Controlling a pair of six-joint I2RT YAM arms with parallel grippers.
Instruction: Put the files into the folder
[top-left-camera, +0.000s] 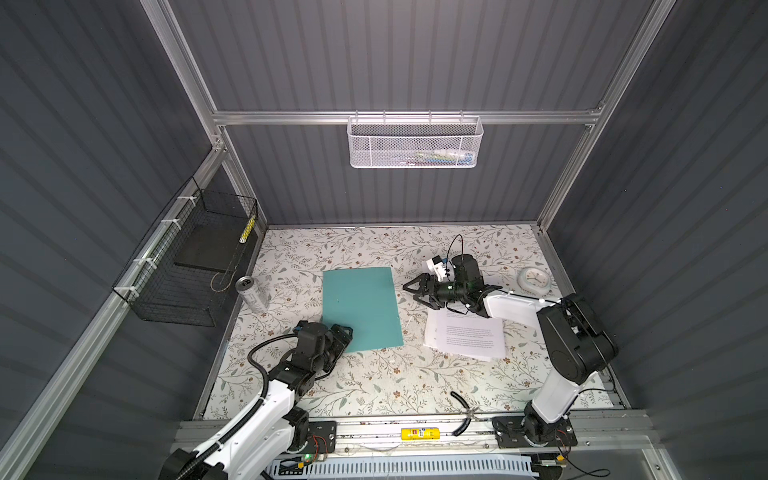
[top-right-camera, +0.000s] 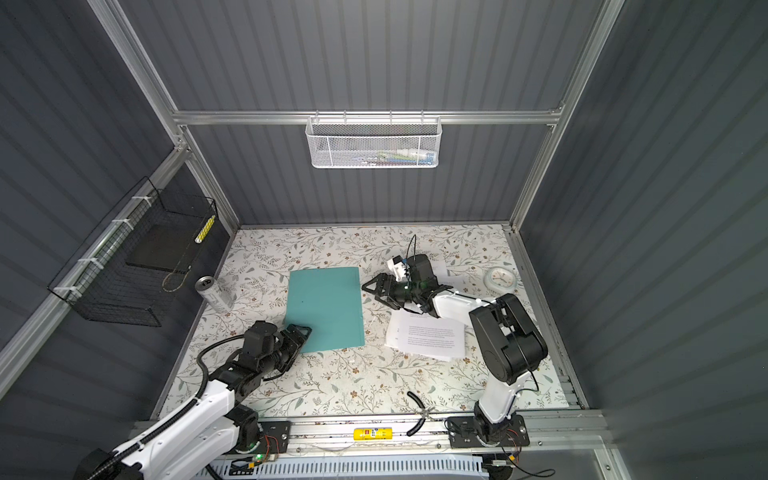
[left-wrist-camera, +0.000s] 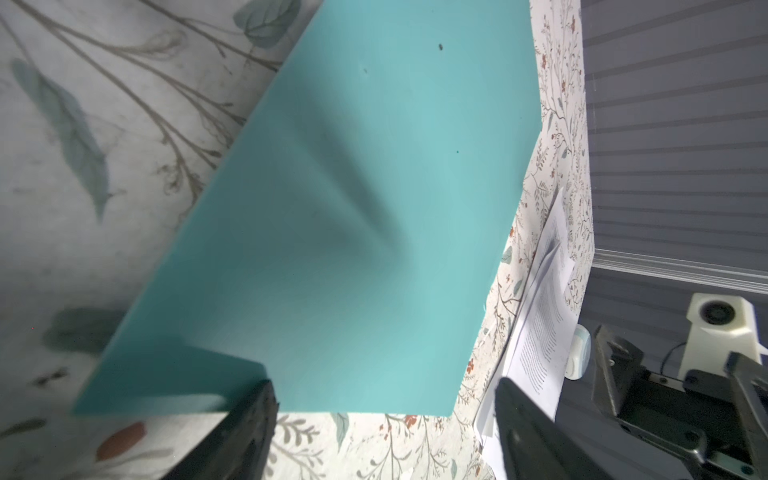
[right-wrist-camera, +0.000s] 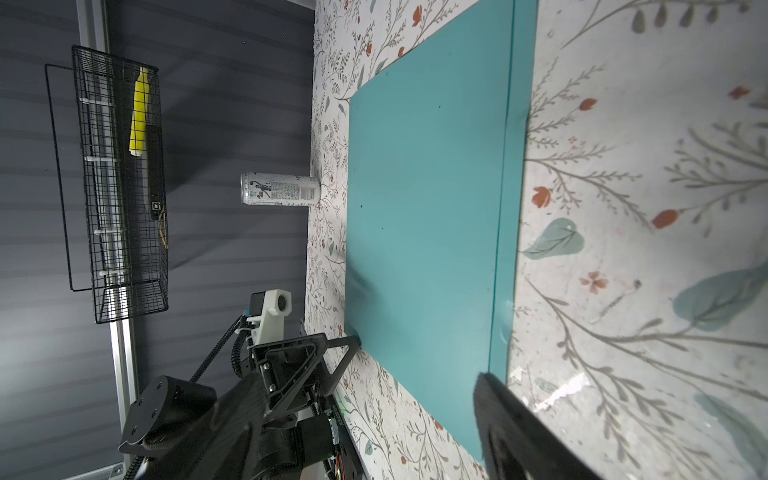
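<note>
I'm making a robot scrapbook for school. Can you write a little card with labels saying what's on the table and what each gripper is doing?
Folder: teal, closed, lying flat on the flowery table
Files: white printed sheets in a loose pile right of the folder, not inside it yet
Left gripper: open, at the folder's near left corner
Right gripper: open, beside the folder's right edge, holding nothing
Also there: a can left of the folder, a round white clock at the far right
</note>
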